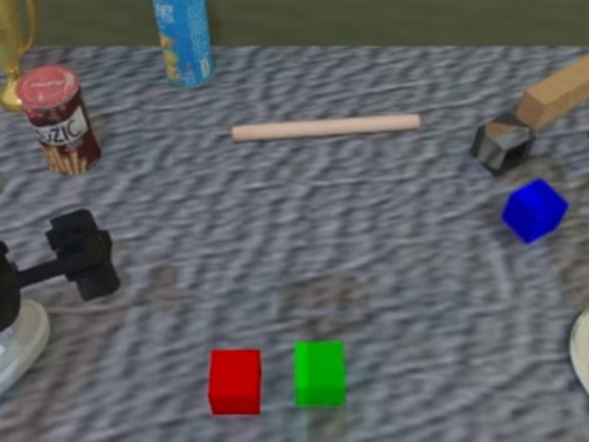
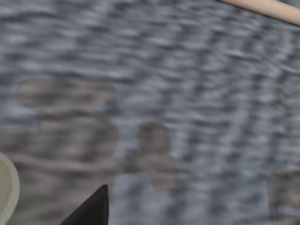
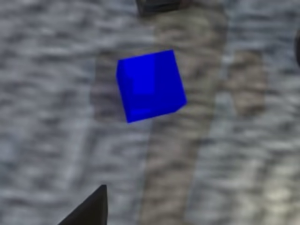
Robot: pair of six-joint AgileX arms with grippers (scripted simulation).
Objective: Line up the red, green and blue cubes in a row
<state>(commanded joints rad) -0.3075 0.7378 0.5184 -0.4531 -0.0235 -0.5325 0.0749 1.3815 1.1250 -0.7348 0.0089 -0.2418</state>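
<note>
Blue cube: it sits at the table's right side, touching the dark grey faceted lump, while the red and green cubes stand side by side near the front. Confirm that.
Not quite. The small matte blue cube does sit at the right side, but the top view shows a gap of cloth between it and the shiny dark grey faceted lump; they are apart. The red cube and green cube do stand side by side near the front.

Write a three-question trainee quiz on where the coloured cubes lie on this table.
1. True or false: the red cube and the green cube lie side by side near the table's front edge.
2. Which cube lies apart, at the table's right? A red, B green, C blue.
3. Fill in: the dark faceted lump lies just behind the ____ cube.

Key: 1 true; 2 C, the blue cube; 3 blue.
</note>
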